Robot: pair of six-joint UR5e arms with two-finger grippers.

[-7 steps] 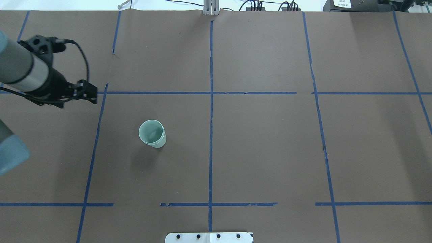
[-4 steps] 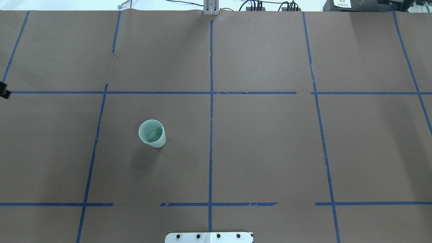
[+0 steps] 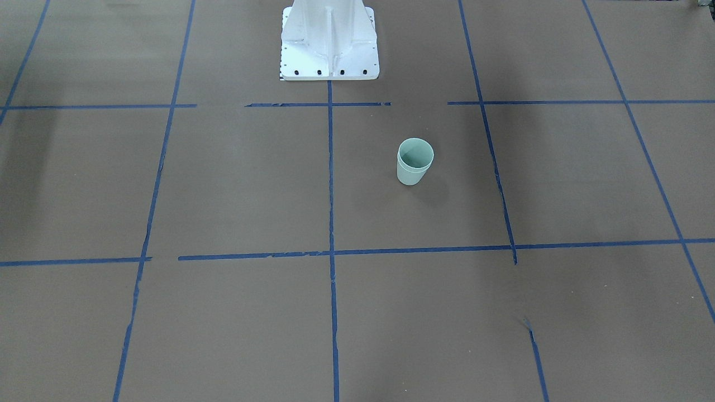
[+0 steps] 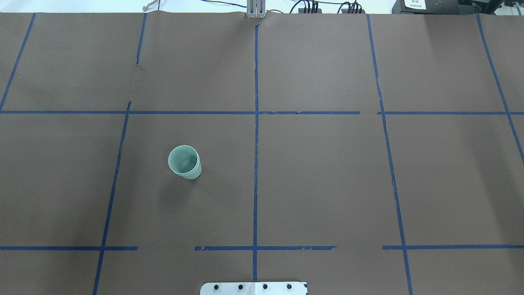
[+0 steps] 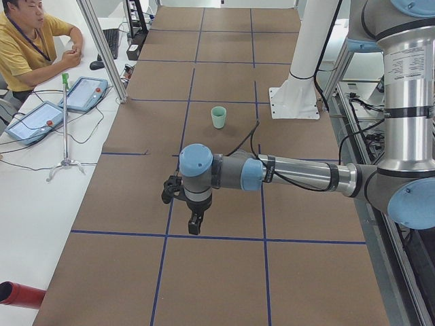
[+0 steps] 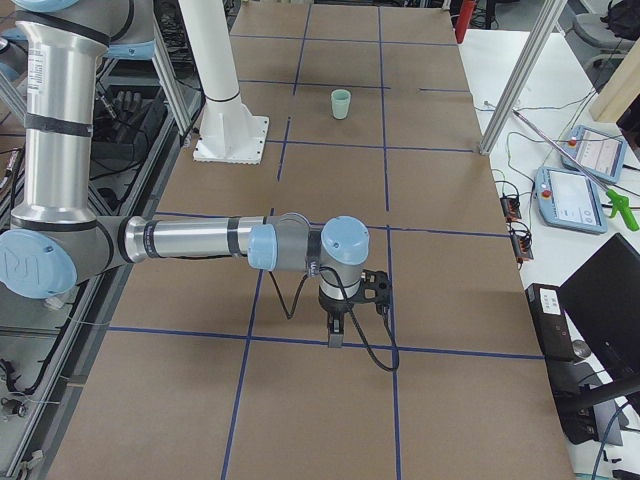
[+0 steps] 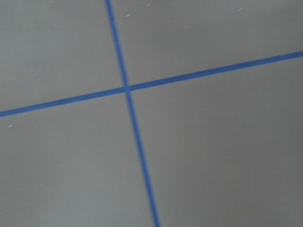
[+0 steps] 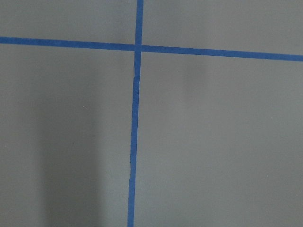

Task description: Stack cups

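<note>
The pale mint-green cups (image 4: 184, 162) stand upright on the brown table, left of the centre tape line. They look nested: two rims show close together, one inside the other, in the front-facing view (image 3: 415, 162). They also show small in the left view (image 5: 218, 117) and the right view (image 6: 341, 103). My left gripper (image 5: 194, 227) points down over the table's left end, far from the cups; I cannot tell whether it is open or shut. My right gripper (image 6: 334, 338) points down over the right end; I cannot tell its state either. Both wrist views show only table and tape.
Blue tape lines (image 4: 255, 135) divide the brown table into a grid. The robot's white base (image 3: 329, 39) stands at the table's near middle edge. An operator (image 5: 30, 44) sits beside tablets (image 5: 81, 93) at the far side.
My left arm has drawn back to the left and left the overhead view. The cups have not moved.
</note>
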